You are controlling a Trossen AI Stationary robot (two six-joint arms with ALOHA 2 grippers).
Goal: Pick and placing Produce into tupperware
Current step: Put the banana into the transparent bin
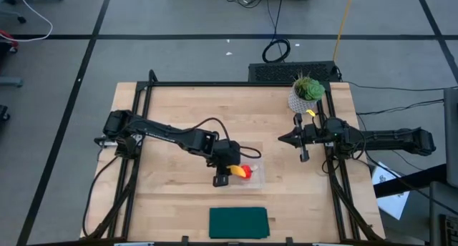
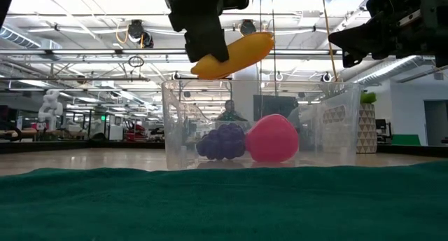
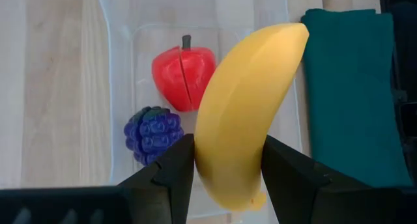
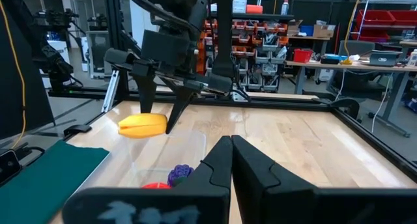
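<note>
Left gripper [image 3: 221, 172] clamped on one yellow banana [image 3: 244, 110], held in the air above one clear tupperware [image 2: 175, 122]. Directly below the gripper, inside the container: one purple grape cluster [image 3: 154, 133], one red apple [image 3: 182, 76]. Right gripper [image 4: 229, 162] together, holding nothing, well apart.

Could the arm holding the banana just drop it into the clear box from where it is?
Probably yes. The left gripper holds the banana above the open box. Only the apple and grapes lie inside, leaving room beside them.
</note>
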